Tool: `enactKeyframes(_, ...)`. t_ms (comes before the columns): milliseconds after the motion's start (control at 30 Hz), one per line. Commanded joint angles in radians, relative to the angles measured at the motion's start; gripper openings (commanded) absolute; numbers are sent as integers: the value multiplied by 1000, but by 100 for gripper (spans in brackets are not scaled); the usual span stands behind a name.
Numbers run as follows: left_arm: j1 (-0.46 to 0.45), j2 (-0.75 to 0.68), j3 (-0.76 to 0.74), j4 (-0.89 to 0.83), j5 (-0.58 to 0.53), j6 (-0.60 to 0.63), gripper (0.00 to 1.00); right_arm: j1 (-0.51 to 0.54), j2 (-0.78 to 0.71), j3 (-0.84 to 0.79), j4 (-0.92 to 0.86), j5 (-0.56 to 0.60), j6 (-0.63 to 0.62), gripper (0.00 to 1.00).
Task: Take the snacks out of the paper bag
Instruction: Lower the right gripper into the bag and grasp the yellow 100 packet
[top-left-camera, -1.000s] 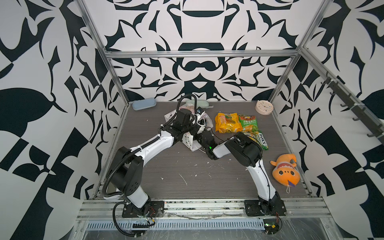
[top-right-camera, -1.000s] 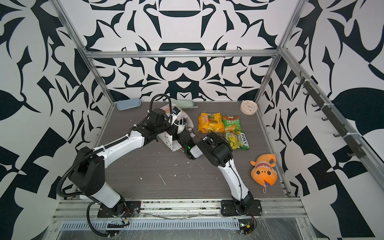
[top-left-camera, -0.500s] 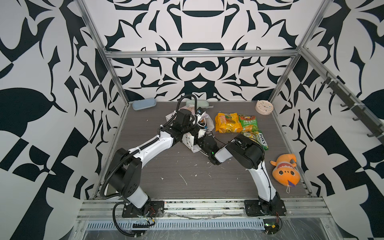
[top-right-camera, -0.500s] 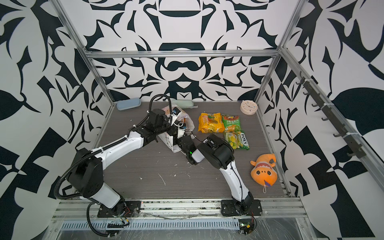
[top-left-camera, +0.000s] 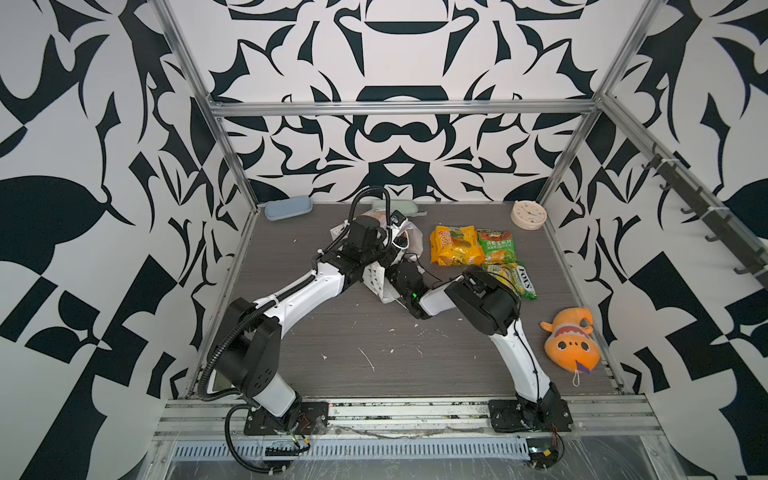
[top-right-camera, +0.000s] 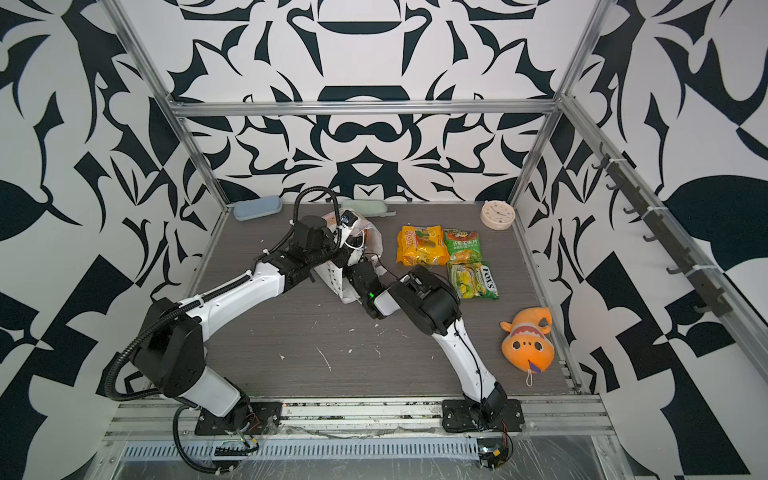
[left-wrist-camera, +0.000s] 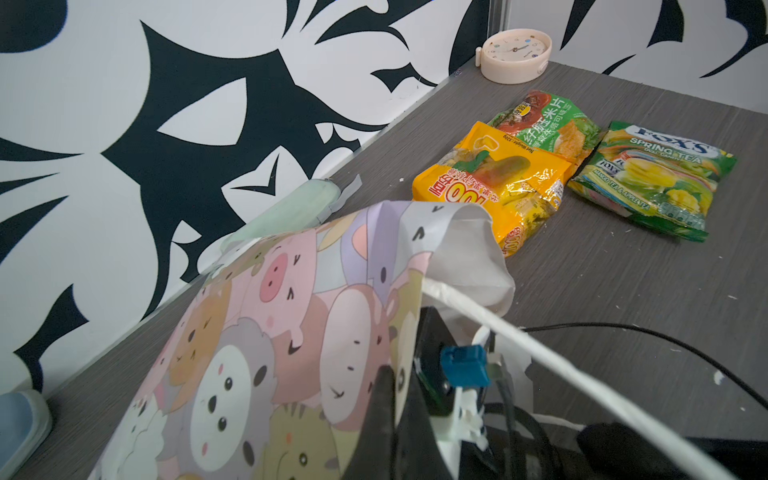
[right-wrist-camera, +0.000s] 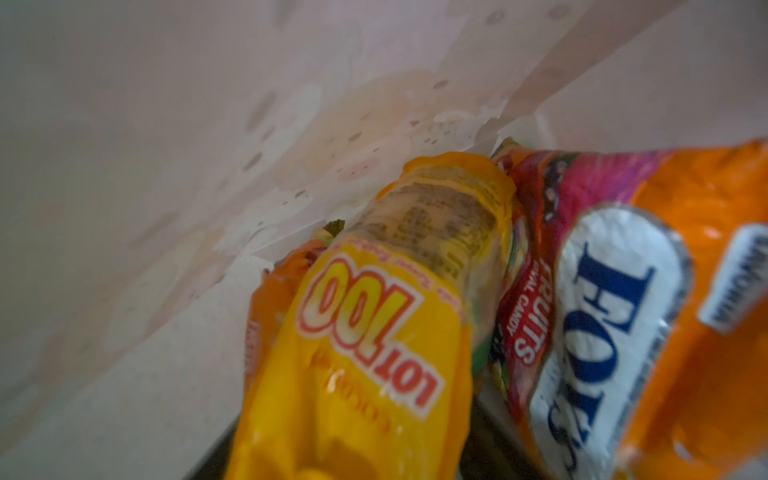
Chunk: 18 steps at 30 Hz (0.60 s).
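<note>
Right claw (top-left-camera: 402, 276) is pushed deeper into the paper bag (left-wrist-camera: 291, 311), partly open, whether closing untellable; the bag is clamped by left claw (top-left-camera: 392, 250); yellow snack (right-wrist-camera: 374, 332) is judged within reach.

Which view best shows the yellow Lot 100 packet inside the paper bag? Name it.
Right wrist view: the yellow Lot 100 packet is in the lower middle of the frame, label readable. Both top views show only the paper bag hiding it; the left wrist view shows just its outside.

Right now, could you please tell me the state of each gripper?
Left gripper: shut on the paper bag at its rim.
Right gripper: inside the bag beside a yellow packet; jaws partly open; whether closing, cannot tell.
</note>
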<state>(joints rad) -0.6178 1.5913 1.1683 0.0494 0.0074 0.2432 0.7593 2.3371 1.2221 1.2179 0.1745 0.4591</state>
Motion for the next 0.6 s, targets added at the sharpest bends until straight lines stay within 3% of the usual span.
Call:
enactKeyframes(0,-25,-21,-25,-25,89,-9,0,-16,-15,103,-17,9,28,38)
enactKeyframes(100,-25,-21,-28,-23,82,-7,0,-21,-17,96,-28,9,45,9)
enactKeyframes(167,-25,-22,-35,-21,74,-5,0,-21,-36,73,-29,9,42,0)
enactKeyframes(567,-23,9,-80,51,-37,-27,0,-20,-228,-199,35,-48,38,0)
